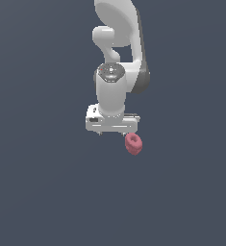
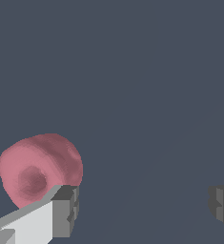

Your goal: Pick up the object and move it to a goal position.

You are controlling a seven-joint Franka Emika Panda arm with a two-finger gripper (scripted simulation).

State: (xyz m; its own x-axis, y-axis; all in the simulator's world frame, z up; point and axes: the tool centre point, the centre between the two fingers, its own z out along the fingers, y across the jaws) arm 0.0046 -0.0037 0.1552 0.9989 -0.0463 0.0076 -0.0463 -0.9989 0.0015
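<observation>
The object [image 1: 133, 143] is a small pinkish-red lump with a dimpled face, lying on the dark grey floor. It sits just below the end of the white gripper [image 1: 113, 131] on the exterior view's right. In the wrist view the object [image 2: 39, 167] sits right by one fingertip [image 2: 66, 209], mostly outside the gap, and that finger hides part of it. The other fingertip [image 2: 221, 206] is far across the picture. The gripper [image 2: 143, 208] is open wide and holds nothing.
The white arm [image 1: 117, 43] reaches down from the top of the exterior view. A plain dark grey floor [image 1: 47, 192] surrounds the object on all sides.
</observation>
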